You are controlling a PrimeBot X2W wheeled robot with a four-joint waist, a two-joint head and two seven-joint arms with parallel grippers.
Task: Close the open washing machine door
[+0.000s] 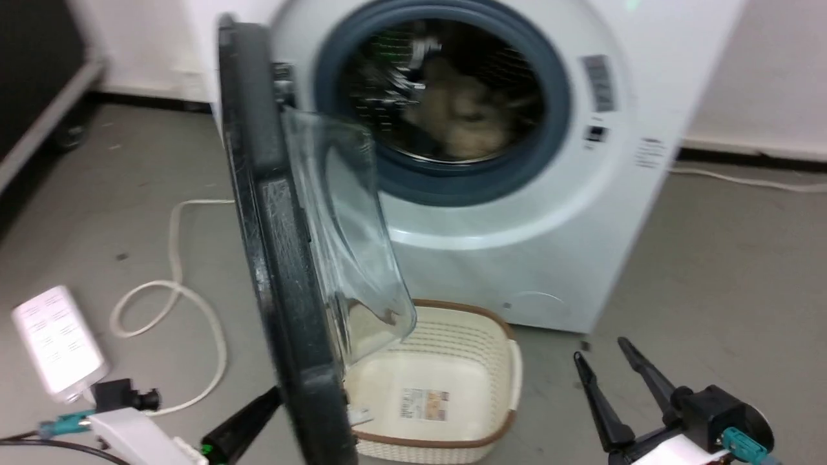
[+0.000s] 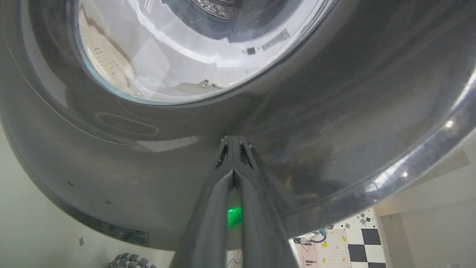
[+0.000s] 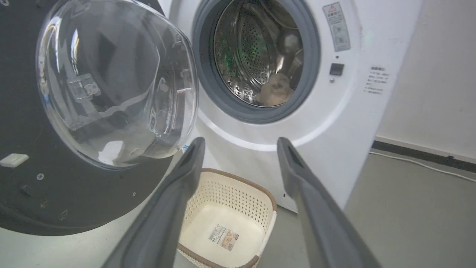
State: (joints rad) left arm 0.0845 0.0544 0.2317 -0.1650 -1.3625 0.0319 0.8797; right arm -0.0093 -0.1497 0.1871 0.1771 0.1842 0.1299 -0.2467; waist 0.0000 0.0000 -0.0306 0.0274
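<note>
Glossy black-rimmed, the washing machine door (image 1: 274, 271) stands open, edge-on, glass bowl above a cream basket (image 1: 452, 342). The left gripper (image 2: 233, 140), fingers pressed together and empty, touches its outer rim. The right gripper (image 1: 599, 349) hangs spread, empty, well apart.

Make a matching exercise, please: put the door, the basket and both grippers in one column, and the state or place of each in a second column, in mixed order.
1. washing machine door
2. left gripper
3. right gripper
4. basket

A. shut, tips at the door's outer face
B. on the floor before the machine
C. standing open
D. open, holding nothing

Pairs: 1-C, 2-A, 3-D, 4-B.
</note>
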